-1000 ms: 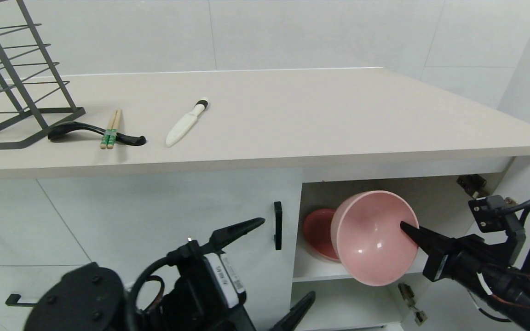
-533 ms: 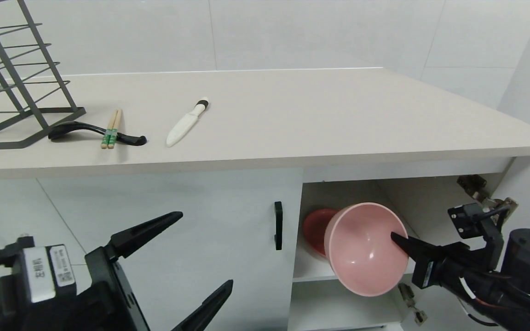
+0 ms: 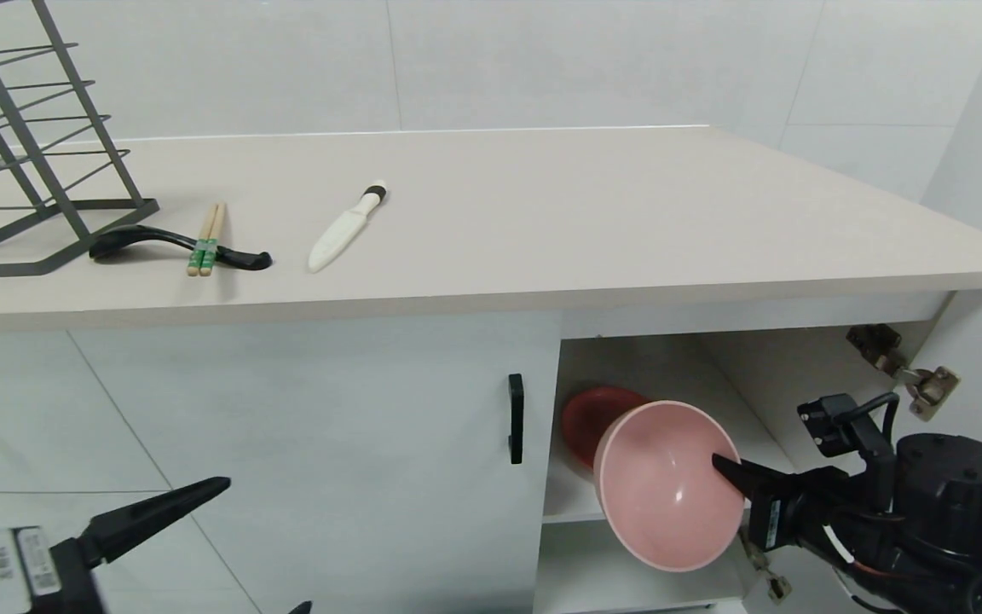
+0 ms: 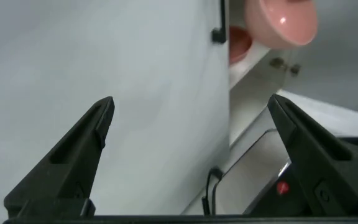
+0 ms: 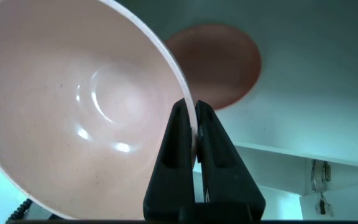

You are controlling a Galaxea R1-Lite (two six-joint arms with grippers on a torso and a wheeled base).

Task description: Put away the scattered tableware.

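Your right gripper [image 3: 718, 463] pinches the pink bowl [image 3: 657, 503] by its rim, lower right; it is likely light, rigid and slippery, and your left gripper [image 4: 191, 102] gapes wide.

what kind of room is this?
Likely a kitchen: a countertop with chopsticks, a white knife and a wire dish rack, plus an open cabinet below holding a red bowl. The right gripper grips a pink bowl.

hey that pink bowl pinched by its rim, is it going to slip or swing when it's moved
Probably stiff: the pink bowl holds its round shape though the right hand pinches only its rim. Its glossy surface, with bright highlights, suggests it could be slippery. Hanging tilted from one edge, it may pivot in the grip if jolted.
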